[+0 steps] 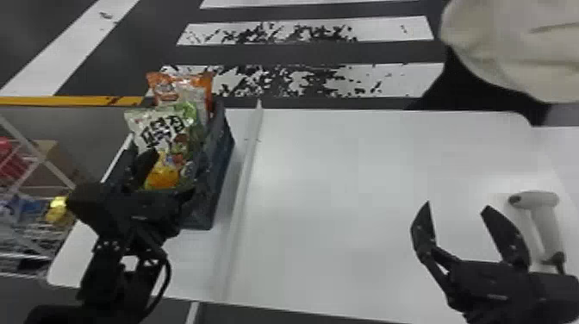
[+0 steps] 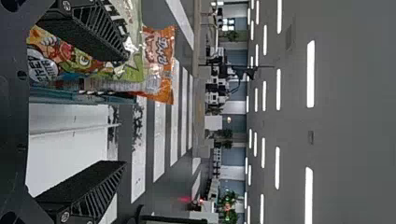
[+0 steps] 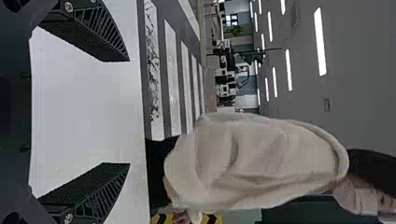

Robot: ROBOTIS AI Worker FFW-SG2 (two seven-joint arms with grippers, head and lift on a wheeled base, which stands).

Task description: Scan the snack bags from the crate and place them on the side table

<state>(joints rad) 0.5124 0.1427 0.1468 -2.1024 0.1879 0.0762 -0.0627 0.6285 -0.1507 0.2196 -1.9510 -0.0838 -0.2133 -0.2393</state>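
Dark blue-grey plastic made up the crate (image 1: 220, 157), which stood on the white tabletop (image 1: 344, 185) at the left fingers. Inside we saw snack bags standing upright, their tops above the rim. A white and green bag (image 1: 161, 129) rose just beyond the left fingers, and an orange bag (image 1: 206, 84) stood farther from them, behind it, at the crate's far end. Low down, close to those fingers, we saw yellow and orange printing, but we could not tell whether it belonged to another bag.

The left gripper (image 1: 168, 179) was at the near end of the crate, its fingers spread wide with nothing held between them. In the left wrist view we saw one finger in front of the bags and the other out past the crate's side wall.

Our right gripper (image 1: 457, 205) was over the tabletop, well apart from the crate, its fingers also wide apart and empty. A pale grey handheld scanner (image 1: 548, 224) lay just beside them, on the side away from the crate. Outward from the left fingers, past the tabletop's edge, we had a white-framed rack (image 1: 54, 171) with colourful items in it.
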